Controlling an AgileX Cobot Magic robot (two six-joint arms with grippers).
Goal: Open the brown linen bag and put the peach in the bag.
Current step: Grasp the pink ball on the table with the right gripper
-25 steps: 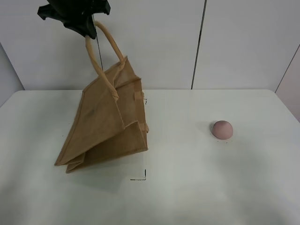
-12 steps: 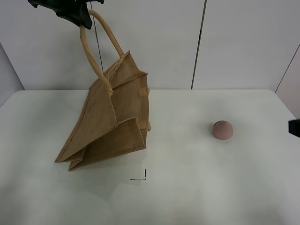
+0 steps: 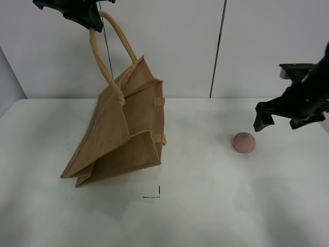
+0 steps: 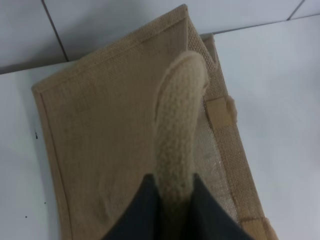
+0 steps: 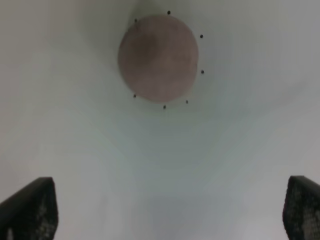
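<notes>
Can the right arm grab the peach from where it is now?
Probably yes. The right arm has its jaws wide open, and the peach lies straight ahead on the table. The bag is far off, so nothing seems in the way.

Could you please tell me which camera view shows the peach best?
The right wrist view: the peach appears large, close and unobstructed. The exterior high view shows it small on the table; the left wrist view does not show it.
</notes>
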